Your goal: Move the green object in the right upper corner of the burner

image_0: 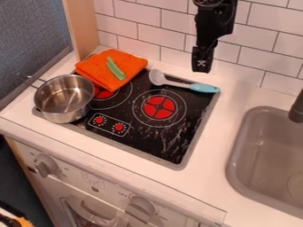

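In the camera view, your gripper (202, 66) is hanging near the top edge, right of centre, above the back of the counter (207, 186) and in front of the tiled wall (165, 20). You are seeing it from an angle that is hiding the space between its jaws, so you cannot tell whether they are released or clenched; no object is showing in them or touching them. The green object (116, 68) is lying at a slant on top of the folded orange cloth (133, 64), which is covering the stovetop's (183, 128) back left part and spilling onto the counter. You are looking at a spoon (204, 88) to the right of the cloth, its grey head resting on the stovetop and its blue handle reaching the back right corner. The metal pot (64, 99) is standing at the stovetop's left side, and the grey sink (235, 162) is sitting to the right.
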Available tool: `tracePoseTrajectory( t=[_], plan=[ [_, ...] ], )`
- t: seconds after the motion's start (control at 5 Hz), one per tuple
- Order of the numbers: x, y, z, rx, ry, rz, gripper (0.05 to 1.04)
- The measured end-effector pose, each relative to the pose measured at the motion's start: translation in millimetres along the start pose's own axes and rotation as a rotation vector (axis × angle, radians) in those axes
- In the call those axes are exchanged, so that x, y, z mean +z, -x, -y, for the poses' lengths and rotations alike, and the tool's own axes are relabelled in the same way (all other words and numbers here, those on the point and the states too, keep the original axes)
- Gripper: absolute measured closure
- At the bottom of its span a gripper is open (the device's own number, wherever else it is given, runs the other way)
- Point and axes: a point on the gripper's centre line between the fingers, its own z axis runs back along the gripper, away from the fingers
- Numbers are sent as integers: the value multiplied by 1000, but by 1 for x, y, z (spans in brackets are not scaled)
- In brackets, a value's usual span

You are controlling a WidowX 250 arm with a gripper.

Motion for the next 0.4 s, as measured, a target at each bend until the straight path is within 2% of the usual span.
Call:
tracePoseTrajectory(
  t=[0.2,0.4],
  plan=[
    [-12,2,8,7,42,-11,84],
    [-9,21,11,93,95,-13,84]
  ],
)
